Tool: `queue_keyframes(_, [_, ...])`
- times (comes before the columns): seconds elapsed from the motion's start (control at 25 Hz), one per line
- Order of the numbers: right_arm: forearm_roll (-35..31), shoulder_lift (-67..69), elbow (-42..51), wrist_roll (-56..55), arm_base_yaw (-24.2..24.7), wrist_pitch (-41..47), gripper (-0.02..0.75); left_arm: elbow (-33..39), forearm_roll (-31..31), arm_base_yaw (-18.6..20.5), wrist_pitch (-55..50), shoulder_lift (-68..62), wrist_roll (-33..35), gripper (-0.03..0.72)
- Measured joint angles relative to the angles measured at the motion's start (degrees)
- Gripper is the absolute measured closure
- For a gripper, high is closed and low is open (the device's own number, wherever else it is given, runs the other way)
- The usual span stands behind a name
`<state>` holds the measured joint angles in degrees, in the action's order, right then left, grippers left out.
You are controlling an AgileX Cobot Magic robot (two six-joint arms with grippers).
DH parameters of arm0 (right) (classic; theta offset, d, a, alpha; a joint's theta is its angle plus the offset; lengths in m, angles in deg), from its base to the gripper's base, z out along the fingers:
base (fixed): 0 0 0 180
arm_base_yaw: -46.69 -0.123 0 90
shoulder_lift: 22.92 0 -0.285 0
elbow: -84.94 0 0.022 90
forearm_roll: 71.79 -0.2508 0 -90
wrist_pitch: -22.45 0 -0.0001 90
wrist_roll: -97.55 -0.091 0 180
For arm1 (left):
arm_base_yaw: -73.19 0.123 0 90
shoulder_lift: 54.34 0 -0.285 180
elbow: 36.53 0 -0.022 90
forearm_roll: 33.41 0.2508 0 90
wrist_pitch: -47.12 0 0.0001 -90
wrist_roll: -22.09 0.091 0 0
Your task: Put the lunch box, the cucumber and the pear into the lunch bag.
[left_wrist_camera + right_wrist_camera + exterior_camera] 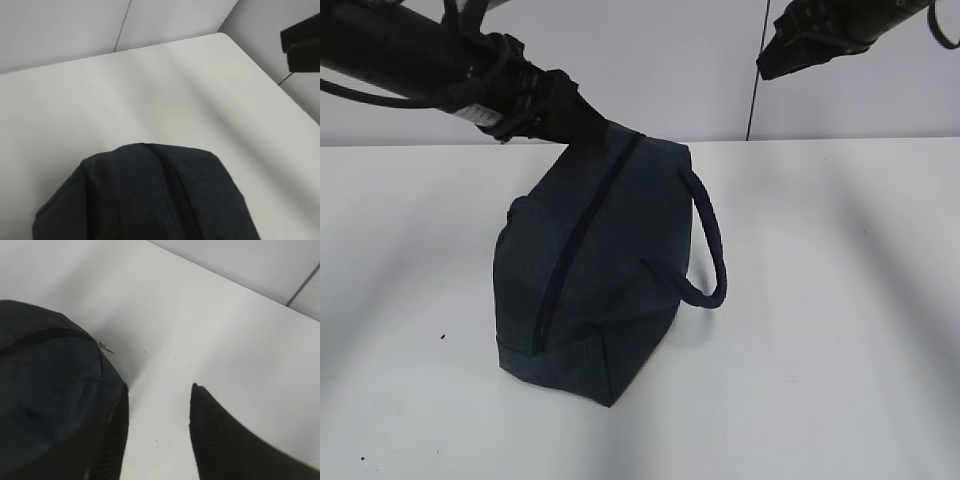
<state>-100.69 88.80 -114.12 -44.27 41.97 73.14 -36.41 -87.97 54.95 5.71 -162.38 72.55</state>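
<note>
Only the lunch bag shows on the white desk, standing near its middle with the dark zipper running along its top, closed as far as can be seen. One rope handle loops out from the side of the bag, and a small metal pull sticks out at one end of the zipper. Behind the bag, the left arm reaches down to its far top end; its jaws are hidden there, so I cannot tell whether they are clenched or released. Above and to the right of the bag, well apart from it, hangs the right gripper, its jaws spread with bare desk between the two dark fingers.
</note>
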Motion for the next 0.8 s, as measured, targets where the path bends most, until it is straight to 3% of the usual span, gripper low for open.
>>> queue_keyframes(0.16, [8.38,-3.79,0.0,-7.88,0.0,3.51,0.413,0.0,9.12,0.0,-0.41,4.94,-2.11,0.337])
queue_keyframes(0.4, [17.2,-9.21,0.0,-14.66,0.0,10.92,0.413,0.0,26.05,0.0,-2.48,12.64,-12.28,0.337])
queue_keyframes(0.64, [21.23,-15.32,0.0,-19.32,0.0,18.72,0.413,0.0,39.76,0.0,-7.83,19.62,-28.19,0.337])
queue_keyframes(0.8, [21.77,-19.75,0.0,-22.14,0.0,20.79,0.413,0.0,44.74,0.0,-11.25,22.94,-36.48,0.337])
